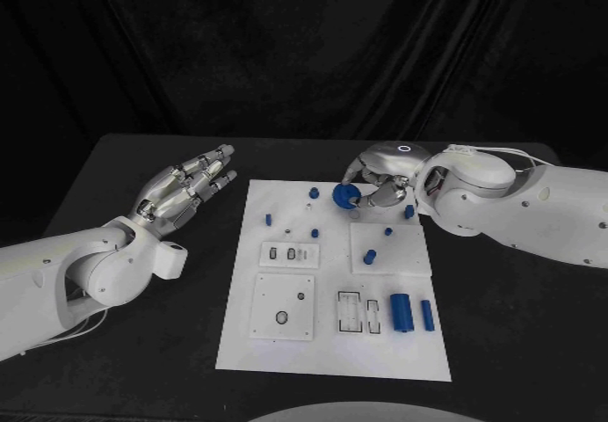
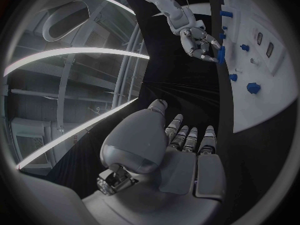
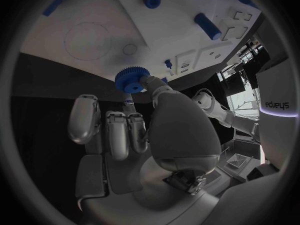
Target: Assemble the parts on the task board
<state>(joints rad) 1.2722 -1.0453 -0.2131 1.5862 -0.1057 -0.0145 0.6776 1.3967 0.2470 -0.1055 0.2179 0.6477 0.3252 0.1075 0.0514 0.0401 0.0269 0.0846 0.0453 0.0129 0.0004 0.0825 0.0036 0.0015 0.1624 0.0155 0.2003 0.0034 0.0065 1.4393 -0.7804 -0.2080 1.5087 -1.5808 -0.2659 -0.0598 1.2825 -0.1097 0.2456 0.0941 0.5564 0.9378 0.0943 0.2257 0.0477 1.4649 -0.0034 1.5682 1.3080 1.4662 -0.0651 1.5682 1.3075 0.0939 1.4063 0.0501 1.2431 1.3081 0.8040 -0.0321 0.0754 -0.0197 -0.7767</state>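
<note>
- Step in hand: right hand point(image 1: 378, 186) carries a blue gear point(image 1: 343, 194), pinched at thumb and fingertip, other fingers loosely curled. In the right wrist view the gear point(image 3: 130, 79) shows teeth and a centre hub clearly.
- Gear sits over the far end of the task board point(image 1: 332, 281), around 12 o'clock of the board. It hangs above the plate, not touching it.
- Left hand point(image 1: 188, 186) is released, fingers straight and apart, holding nothing, above the tabletop point(image 1: 126, 369) just off the board's 10 o'clock corner.
- Other parts untouched on the board: two blue cylinders point(image 1: 412, 313) lying side by side at about 4 o'clock, a short blue peg point(image 1: 369, 257) near centre-right, small blue pegs point(image 1: 269, 216) toward 11 o'clock.
- My read: early in the assembly; gear not seated yet.
- Next move calls for lining the gear's bore up with its post or marked circle, then lowering it straight. Which seat is meant, I cannot tell.
- Risk: a two-point pinch lets the gear tilt on the way down.
</note>
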